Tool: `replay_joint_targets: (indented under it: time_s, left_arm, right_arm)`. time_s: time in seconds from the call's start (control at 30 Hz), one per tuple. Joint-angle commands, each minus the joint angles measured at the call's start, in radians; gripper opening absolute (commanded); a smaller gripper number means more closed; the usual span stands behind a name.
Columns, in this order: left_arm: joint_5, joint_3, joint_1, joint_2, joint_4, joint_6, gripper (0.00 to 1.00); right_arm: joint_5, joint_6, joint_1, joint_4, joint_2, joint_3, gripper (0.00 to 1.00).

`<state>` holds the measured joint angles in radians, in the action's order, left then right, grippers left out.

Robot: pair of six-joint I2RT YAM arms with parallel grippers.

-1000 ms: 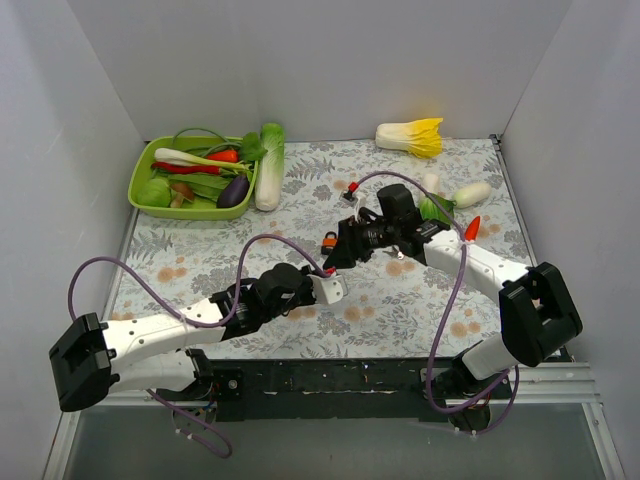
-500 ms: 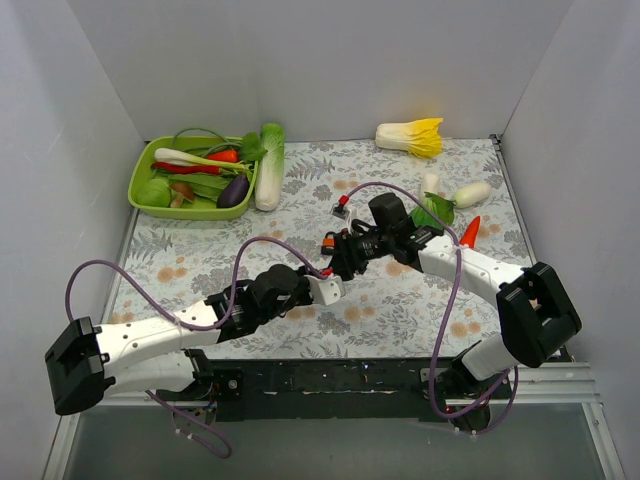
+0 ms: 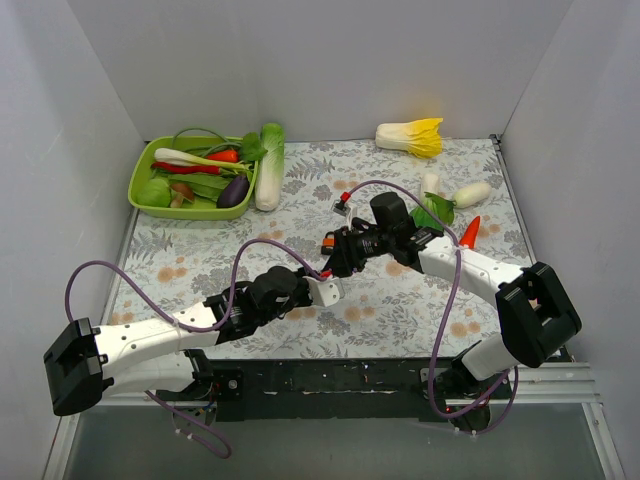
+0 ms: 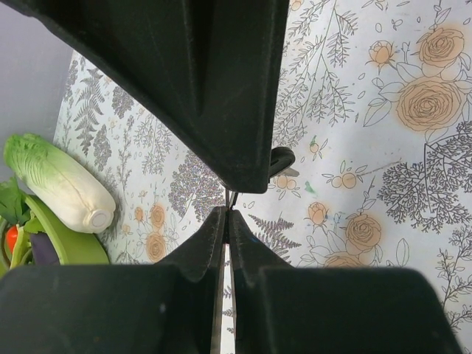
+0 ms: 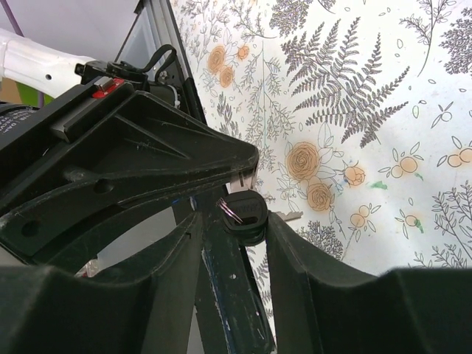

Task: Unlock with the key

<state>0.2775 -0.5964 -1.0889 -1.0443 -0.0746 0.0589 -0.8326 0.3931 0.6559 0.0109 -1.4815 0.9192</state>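
The key has a black head (image 5: 243,214), a thin ring and a toothed blade (image 5: 289,215). My left gripper (image 3: 326,287) is shut on a thin metal part at the key's ring end (image 4: 231,199). The head shows just beyond its tips (image 4: 281,157). My right gripper (image 3: 338,256) faces it. Its fingers (image 5: 306,273) stand apart on either side of the key head and the left fingertips. The small orange padlock (image 3: 329,240) lies on the floral cloth right beside the right gripper, and neither wrist view shows it.
A green tray (image 3: 142,170) of vegetables stands at the back left, with a long cabbage (image 3: 270,165) beside it. A yellow-tipped cabbage (image 3: 412,136), white radishes (image 3: 470,193), leafy greens (image 3: 436,209) and a red chilli (image 3: 471,228) lie at the back right. Purple cables loop over both arms.
My right gripper has moved left and nearer, closing in on the left gripper's tips. The left arm has shifted only slightly. The padlock has not moved.
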Motion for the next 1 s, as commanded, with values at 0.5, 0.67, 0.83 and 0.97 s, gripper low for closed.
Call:
replay_joint_targets:
  time_s: [0.5, 0.67, 0.83, 0.97]
  left_arm:
    - [0.032, 0.009, -0.006, 0.017, 0.061, 0.048, 0.00]
    - [0.075, 0.001, -0.005, 0.009, 0.068, 0.140, 0.27]
    - [0.118, -0.003, -0.005, 0.019, 0.049, 0.271, 0.52]
    - [0.108, -0.002, -0.002, 0.085, -0.011, 0.384, 0.70]
  right_arm:
    - [0.010, 0.016, 0.002, 0.101, -0.017, -0.022, 0.01]
    - [0.030, 0.004, 0.002, 0.104, -0.017, -0.032, 0.01]
    - [0.087, -0.029, 0.001, 0.087, -0.005, -0.029, 0.01]
    - [0.144, -0.071, 0.002, 0.063, 0.012, -0.023, 0.01]
